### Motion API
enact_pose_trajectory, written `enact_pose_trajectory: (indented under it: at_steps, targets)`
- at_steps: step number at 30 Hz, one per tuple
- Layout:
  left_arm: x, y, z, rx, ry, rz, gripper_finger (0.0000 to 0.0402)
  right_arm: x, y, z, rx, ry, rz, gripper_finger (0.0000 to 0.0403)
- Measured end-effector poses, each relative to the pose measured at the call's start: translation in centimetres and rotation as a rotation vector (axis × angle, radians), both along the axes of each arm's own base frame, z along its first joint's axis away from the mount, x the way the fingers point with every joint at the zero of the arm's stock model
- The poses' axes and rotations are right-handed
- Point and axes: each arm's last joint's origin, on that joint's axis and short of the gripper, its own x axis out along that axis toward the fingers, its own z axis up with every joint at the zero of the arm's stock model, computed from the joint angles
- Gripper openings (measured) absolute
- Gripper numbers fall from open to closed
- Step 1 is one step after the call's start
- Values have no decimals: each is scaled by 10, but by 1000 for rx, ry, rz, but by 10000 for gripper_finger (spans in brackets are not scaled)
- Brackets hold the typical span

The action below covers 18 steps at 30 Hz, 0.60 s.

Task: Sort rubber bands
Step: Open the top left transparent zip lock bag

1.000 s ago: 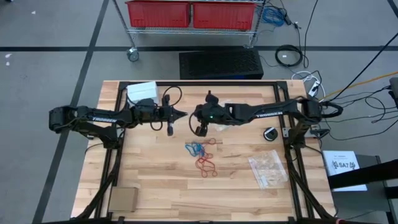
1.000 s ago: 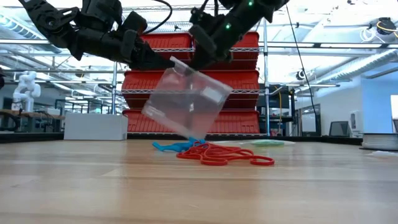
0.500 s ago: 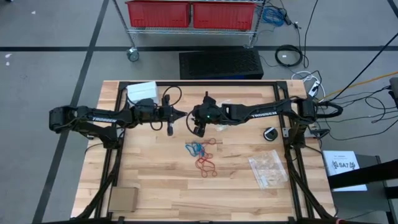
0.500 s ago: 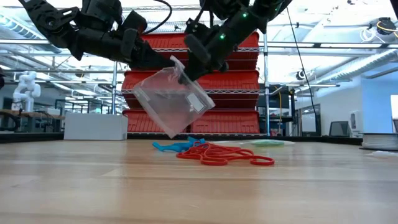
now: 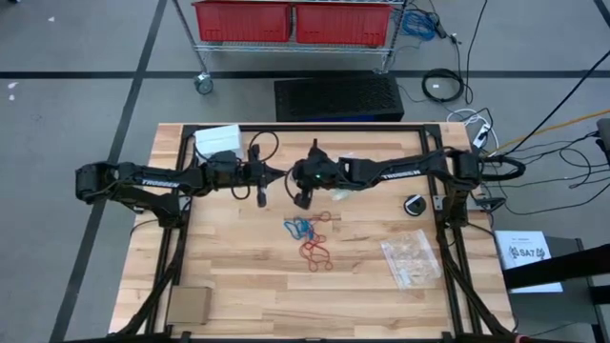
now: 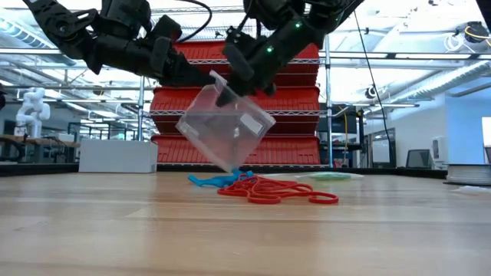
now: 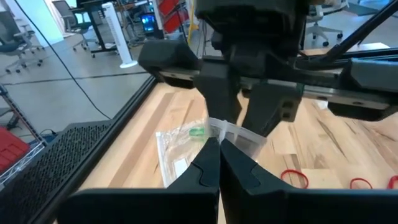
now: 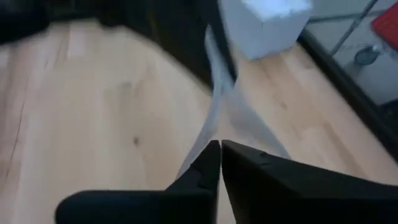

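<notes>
Left hand (image 6: 209,77) pinching one clear bag (image 6: 224,127) (empty), right hand's fingertips in its open mouth, above mid-bench rubber bands (image 5: 311,238). Could tear or slip.

A white box (image 5: 217,139) is sitting at the counter's (image 5: 248,286) ten o'clock corner. A cardboard pad (image 5: 189,306) is lying at seven o'clock, clear plastic bags (image 5: 411,258) at four o'clock. Red bins (image 5: 294,21) are standing on a wire rack at twelve.
</notes>
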Motion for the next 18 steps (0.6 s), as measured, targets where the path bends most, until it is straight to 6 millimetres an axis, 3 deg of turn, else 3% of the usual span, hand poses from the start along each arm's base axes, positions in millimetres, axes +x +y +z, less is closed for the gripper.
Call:
enact_pose_trajectory:
  at_steps: [4, 11, 18]
  targets:
    - [0, 0, 0, 0, -2, 1, 0, 5, -1, -5, -11, -23, -1, 45]
    - [0, 0, 0, 0, -1, 3, 0, 9, -2, -9, 3, -52, -14, 161]
    - [0, 0, 0, -1, -1, 3, 0, -1, 0, 12, 8, -64, -9, 207]
